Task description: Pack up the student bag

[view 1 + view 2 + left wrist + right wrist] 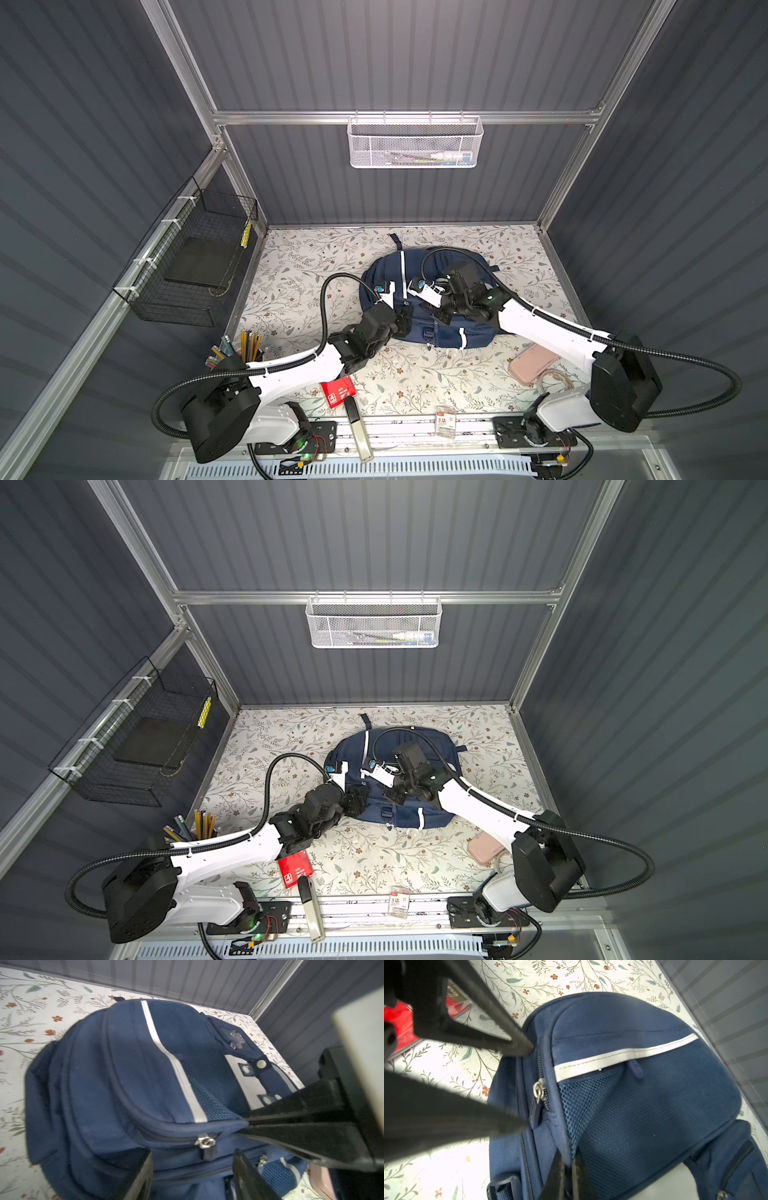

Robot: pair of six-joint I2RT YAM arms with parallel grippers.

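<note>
**Desk:** Where is the bag on your screen?

**Operator:** The floral table [299,266] fills the lower middle of both top views. I see the student bag [384,272] lying front-up on it at centre frame, nearer the back wall than the front rail. Both arms reach in over it from the bottom corners.

**Desk:** And the tools?

**Operator:** In the right wrist view, my right gripper [568,1155] at the bottom edge has its jaws pressed narrow on a raised seam of the bag's front pocket. It holds that fold of navy fabric. My left gripper [193,1155] stands wide and holds nothing, with its two black fingers at the bottom of the left wrist view, one on each side of the zip line.

**Desk:** Anything else nearby?

**Operator:** There is a pink case [532,365] to the lower right of the bag, partly under the right arm. A red packet [338,392] lies lower centre-left, just beside the left arm. Smallest is the silver zipper pull [204,1142], between the left fingers and apart from both.
</note>
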